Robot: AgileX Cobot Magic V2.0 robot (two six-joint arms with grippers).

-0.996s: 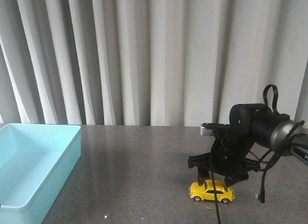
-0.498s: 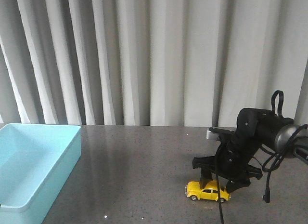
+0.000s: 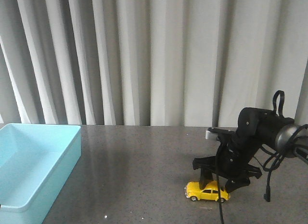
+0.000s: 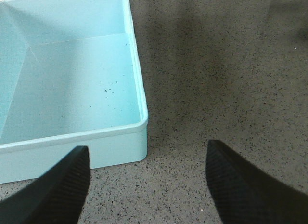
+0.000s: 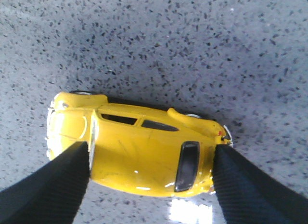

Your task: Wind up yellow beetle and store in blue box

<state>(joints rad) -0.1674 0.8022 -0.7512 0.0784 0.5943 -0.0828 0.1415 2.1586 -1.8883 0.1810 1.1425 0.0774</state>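
I counted one yellow beetle (image 3: 208,191) on the table (image 3: 144,166), one blue box (image 3: 33,161), and two of my grippers: the right gripper (image 3: 215,181) and the left gripper (image 4: 147,185), each with two black fingers. Curtains (image 3: 144,55) hung behind; I could not count their panels.

Yellow beetle (image 3: 207,191) slightly leftward, right end effector (image 3: 217,182) slightly lower.

Yellow beetle (image 3: 208,191): small glossy toy car, dark windows, upright on its wheels on the table's right side. Blue box (image 3: 33,166): pale turquoise open tray, nothing inside, far left, well apart.
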